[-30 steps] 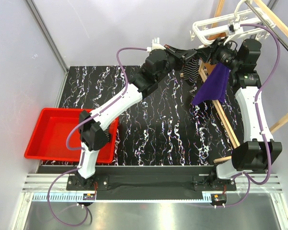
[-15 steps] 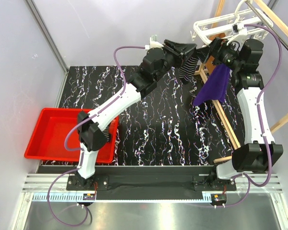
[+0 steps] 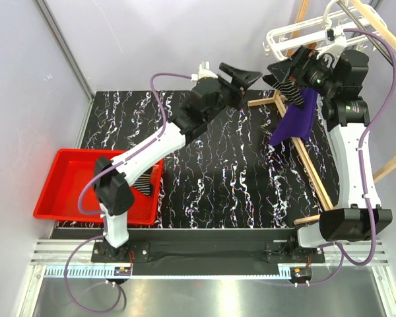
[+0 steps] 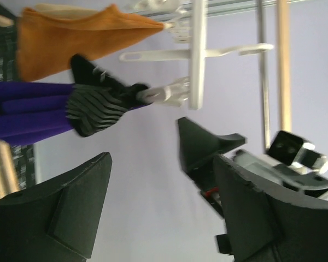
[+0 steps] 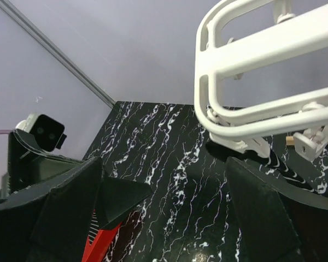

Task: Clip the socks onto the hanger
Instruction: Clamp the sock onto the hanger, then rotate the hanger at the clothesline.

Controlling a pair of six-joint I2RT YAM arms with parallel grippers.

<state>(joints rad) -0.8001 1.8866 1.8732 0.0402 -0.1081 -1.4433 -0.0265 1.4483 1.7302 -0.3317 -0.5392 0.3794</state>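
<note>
A black sock with white stripes (image 4: 98, 103) hangs from a white clip (image 4: 164, 95) of the white hanger (image 4: 197, 54); in the top view this sock (image 3: 289, 89) shows just under the hanger (image 3: 297, 33). My left gripper (image 3: 241, 76) is open and empty, a little to the left of the sock. In its own view the left gripper (image 4: 161, 207) has mostly wall between its fingers. My right gripper (image 3: 280, 74) is open beside the sock, under the hanger (image 5: 246, 54); nothing lies between its fingers (image 5: 60, 213). A second striped sock (image 3: 143, 185) lies in the red bin (image 3: 66, 185).
A purple cloth (image 3: 296, 122) hangs over the wooden rack (image 3: 303, 158) on the right, with an orange cloth (image 4: 71, 43) beside it. Purple cables loop off both arms. The black marbled table (image 3: 218, 165) spreads below.
The left gripper has opened, let go of the sock and drawn back to the left. The right gripper has opened too and risen towards the hanger. The sock now hangs from the clip.
</note>
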